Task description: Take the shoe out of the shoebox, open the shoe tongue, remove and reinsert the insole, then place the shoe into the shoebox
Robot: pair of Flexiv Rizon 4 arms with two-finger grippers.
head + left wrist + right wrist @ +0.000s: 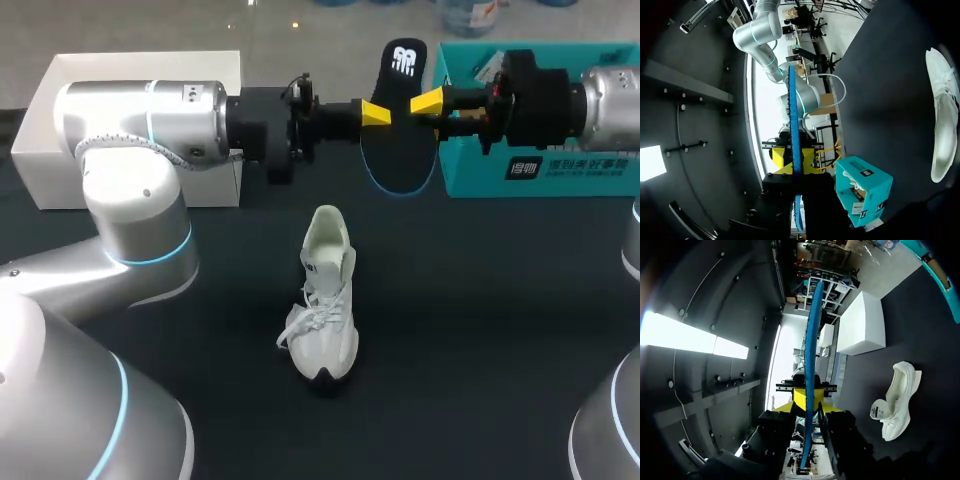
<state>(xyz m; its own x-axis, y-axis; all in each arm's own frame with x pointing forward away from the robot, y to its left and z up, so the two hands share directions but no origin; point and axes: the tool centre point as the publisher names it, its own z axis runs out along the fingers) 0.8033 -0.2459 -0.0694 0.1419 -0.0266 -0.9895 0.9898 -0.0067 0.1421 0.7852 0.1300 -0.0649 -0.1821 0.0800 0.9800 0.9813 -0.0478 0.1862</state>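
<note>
Clamping the insole (pixel 399 150) from opposite edges, the left claw (pixel 375 113) and right claw (pixel 427 101) are holding it above the surface (pixel 480 330). The head view is showing its black face; both wrist views are showing only its blue edge. The shoe (pixel 325 305) is sitting on the surface, outside the shoebox (pixel 560 170).

1. Cuts off the teal shoebox (pixel 465 165) at the head view's right edge, and buries its upper wall behind the right arm (pixel 610 95).
2. Hides much of the white box (pixel 35 175) behind the left arm (pixel 140 120).
3. Shows only the thin blue edge of the insole (pixel 794 115) in both wrist views, with neither face visible.
4. Loses part of one side of the shoe (pixel 942 100) at the left wrist view's edge.
5. Leaves the print on the tongue label (pixel 876 412) too small to read.
</note>
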